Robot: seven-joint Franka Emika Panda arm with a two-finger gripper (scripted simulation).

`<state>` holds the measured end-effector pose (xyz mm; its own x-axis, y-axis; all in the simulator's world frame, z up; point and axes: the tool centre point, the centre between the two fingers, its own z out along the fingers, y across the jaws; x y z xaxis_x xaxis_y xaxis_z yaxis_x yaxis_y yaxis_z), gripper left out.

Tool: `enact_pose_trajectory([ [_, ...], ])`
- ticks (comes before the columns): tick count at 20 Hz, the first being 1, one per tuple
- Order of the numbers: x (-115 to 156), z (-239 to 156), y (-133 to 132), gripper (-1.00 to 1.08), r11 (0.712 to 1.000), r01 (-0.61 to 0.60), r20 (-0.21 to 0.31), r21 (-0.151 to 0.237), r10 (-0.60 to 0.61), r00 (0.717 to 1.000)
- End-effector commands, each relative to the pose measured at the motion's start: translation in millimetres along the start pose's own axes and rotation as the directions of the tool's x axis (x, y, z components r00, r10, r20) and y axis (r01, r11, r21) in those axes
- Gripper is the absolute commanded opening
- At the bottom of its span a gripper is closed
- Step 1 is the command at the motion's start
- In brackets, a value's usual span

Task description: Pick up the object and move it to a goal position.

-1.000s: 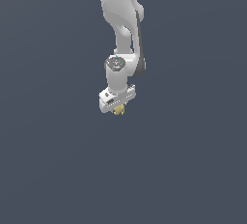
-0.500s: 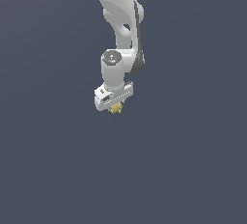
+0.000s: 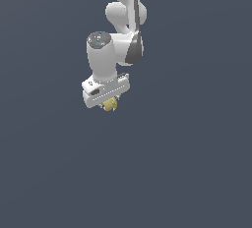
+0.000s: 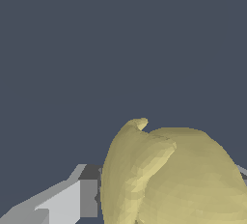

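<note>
in the exterior view, reading from its left, there is only flat dark blue-grey ground until the middle, where the white jointed robot arm (image 3: 118, 20) hangs down from the top edge. at its lower end sits the white boxy gripper (image 3: 109, 102), and poking out just beneath it is the small dull-yellow lumpy object with curved ridged segments (image 3: 110, 105). further toward the exterior view's right the same bare dark ground (image 3: 197, 148) runs on; no goal marker shows anywhere in it.

the wrist view fills in the grasp. the dull-yellow object (image 4: 173, 179) bulks large and close, and one grey finger (image 4: 72, 199) presses against its side; the opposite finger is mostly hidden behind the lump, with only a sliver at the picture's edge. the fingers look clamped on the object, with the object sitting between them and nothing touching it from below. whether it is clear of a worktop cannot be told, since the ground gives no shadow or edge to judge height by.

the risk from here is the grip itself. the object is rounded and ridged, so the flat fingers likely bear on a few bumps rather than a broad face; a quick swing or sharp stop could let it twist or slide out. it also hangs mostly below the fingers, so a low carry could knock it loose.
</note>
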<state>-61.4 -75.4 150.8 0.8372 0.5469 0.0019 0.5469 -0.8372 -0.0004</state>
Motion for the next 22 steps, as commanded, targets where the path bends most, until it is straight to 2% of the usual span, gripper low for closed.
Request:
enact_pose_trajectory([
  [1,0.6,-23.7,12.8,-1.0,1.0,0.0,0.0,0.001,0.0,1.0],
  [13,5.6,-132.1,74.7,-1.0,1.0,0.001,0.0,0.001,-0.001,1.0],
  [22,9.8,-194.6,111.8,-1.0,1.0,0.0,0.001,0.0,0.0,1.0],
])
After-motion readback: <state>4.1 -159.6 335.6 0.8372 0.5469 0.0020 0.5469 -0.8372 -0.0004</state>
